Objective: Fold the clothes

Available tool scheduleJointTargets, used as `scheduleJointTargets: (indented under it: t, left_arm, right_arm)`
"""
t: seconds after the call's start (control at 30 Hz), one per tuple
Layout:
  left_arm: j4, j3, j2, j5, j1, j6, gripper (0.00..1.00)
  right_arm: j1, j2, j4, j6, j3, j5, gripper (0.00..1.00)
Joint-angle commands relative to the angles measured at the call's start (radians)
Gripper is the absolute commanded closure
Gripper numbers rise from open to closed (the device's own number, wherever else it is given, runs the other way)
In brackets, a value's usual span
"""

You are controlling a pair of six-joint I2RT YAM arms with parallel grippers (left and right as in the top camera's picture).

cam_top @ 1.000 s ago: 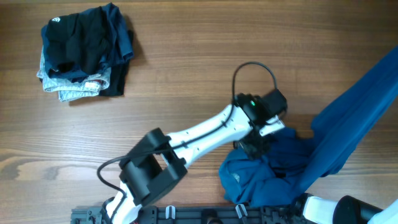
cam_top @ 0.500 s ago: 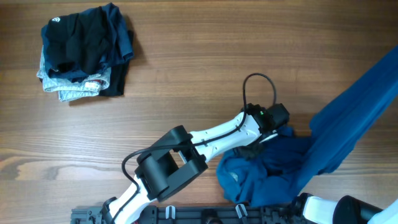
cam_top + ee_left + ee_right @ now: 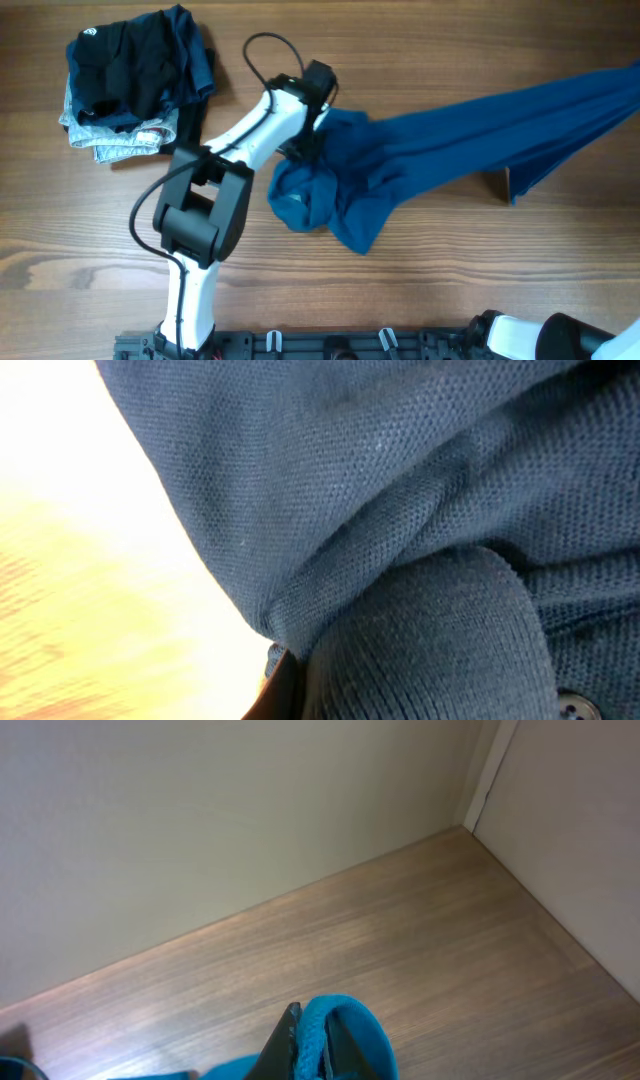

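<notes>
Wooden table, teal-blue garment stretched between two arms.
Left gripper clenched on its bunched end; right gripper pinches a fold, lifted.

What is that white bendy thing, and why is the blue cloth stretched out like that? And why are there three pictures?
The white bendy thing is a robot arm. There are two arms, and each ends in a two-finger gripper. One picture looks down from above the wooden table. The other two come from small cameras on the wrists. The left gripper has pinched one end of the big blue shirt. Its camera sees blue knit close up and bright table at the left. The right gripper pinches blue cloth too, probably the shirt's other end, up beyond the picture's edge. So the shirt hangs stretched between them. The pile of dark clothes in the corner lies untouched.
</notes>
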Motion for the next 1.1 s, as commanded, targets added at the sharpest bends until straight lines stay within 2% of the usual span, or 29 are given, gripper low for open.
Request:
scheduleJointTargets:
  t: [0.0,0.03,0.07,0.13,0.2,0.23,0.33,0.5,0.73,0.8,1.07]
  left_arm:
    - [0.059,0.0,-0.039,-0.016,0.071,-0.017,0.96]
    - [0.076,0.0,-0.039,-0.014,0.09,-0.032,0.91]
    - [0.079,0.003,-0.041,0.002,0.107,-0.033,0.81]
    - [0.062,0.02,-0.048,0.049,0.133,-0.033,0.51]
    - [0.03,0.053,-0.066,0.084,0.148,-0.033,0.34]
    - [0.019,0.065,-0.076,0.088,0.148,-0.033,0.31]
    - [-0.024,0.09,-0.13,0.126,0.143,-0.033,0.29]
    - [-0.108,0.092,-0.227,0.339,0.09,-0.027,0.29]
    - [-0.229,0.088,-0.216,0.327,-0.108,0.107,0.31]
    - [-0.209,0.064,-0.212,0.282,-0.142,0.107,0.31]
    - [0.023,-0.084,-0.178,0.287,-0.164,0.108,0.31]
  right_arm:
    - [-0.005,0.017,0.006,-0.006,0.002,-0.022,0.96]
    - [-0.005,0.017,0.006,-0.006,0.003,-0.021,0.96]
    - [-0.005,0.017,0.008,-0.006,0.003,-0.021,0.96]
    - [-0.005,0.017,0.006,-0.006,0.003,-0.021,0.96]
    - [-0.005,0.017,0.007,-0.006,0.002,-0.021,0.96]
    - [-0.005,0.017,0.008,-0.006,0.002,-0.021,0.96]
    - [-0.005,0.017,0.011,-0.011,0.002,-0.021,0.96]
    - [-0.005,0.017,0.011,-0.025,0.002,-0.021,0.96]
    - [-0.005,0.017,0.029,-0.029,0.002,-0.021,0.96]
    - [-0.005,0.017,0.029,-0.029,0.003,-0.022,0.96]
    - [-0.005,0.017,0.028,-0.03,0.002,-0.022,0.96]
